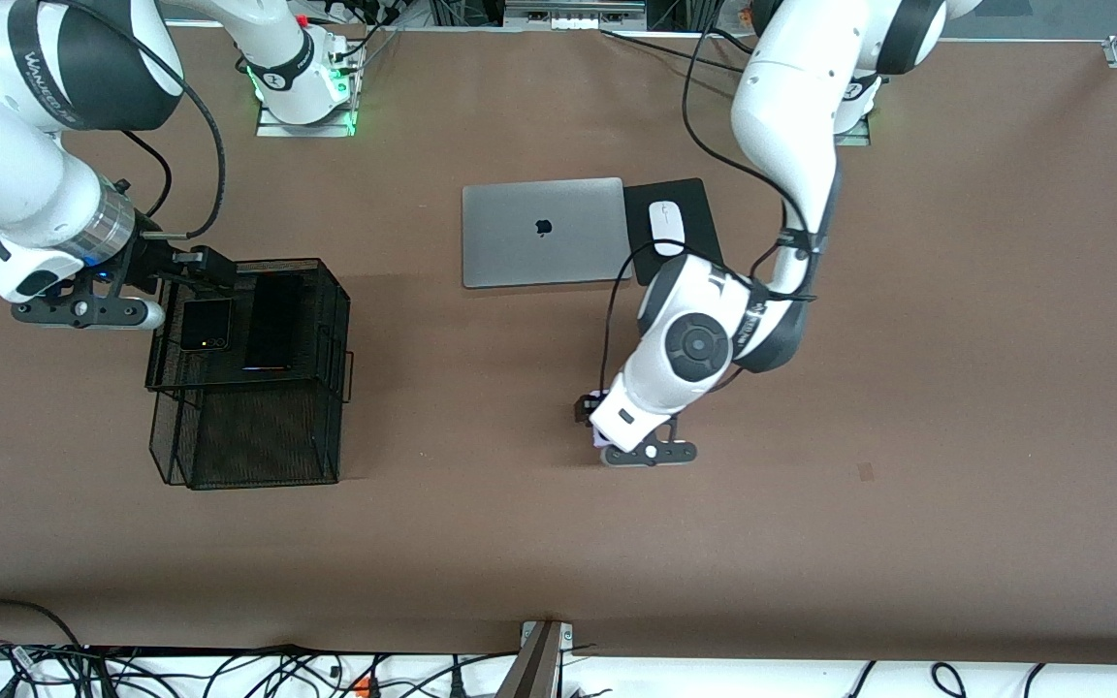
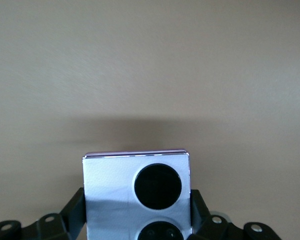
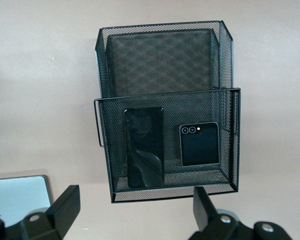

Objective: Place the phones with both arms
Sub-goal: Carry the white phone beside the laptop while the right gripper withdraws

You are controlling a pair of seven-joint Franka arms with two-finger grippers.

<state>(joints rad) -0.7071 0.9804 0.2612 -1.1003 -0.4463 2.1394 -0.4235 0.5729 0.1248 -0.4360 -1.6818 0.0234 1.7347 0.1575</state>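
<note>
**Now: last phone gripped, two already in the basket**

Lilac-white folded phone sits clamped between the left gripper fingers, two black lenses facing the wrist camera, low over bare table, nearer the front camera than the grey laptop. The phone is lifted clear of the table. Small dark folded phone and long black slab phone lie side by side, apart, flat in the upper tier of the black mesh basket at the right arm's end of the table. Right gripper hangs over that basket's edge farthest from the front camera, fingers spread wide, holding nothing; this arm waits.

Doing the step well, my judgement: the phone is already clear of the table, so keep it level and carry on toward the basket. The grip looks centred across the phone's width, so slip risk seems low, but a tilt could let it slide. Free space in the upper tier is tight beside the two phones; the lower tier is empty and easier. The right arm hangs over the basket, so collision is the main risk.

Writing: Apple logo on laptop lid; "WANDERS"-like lettering on right arm band, partly legible. White mouse on black pad beside the laptop, no label readable.
</note>
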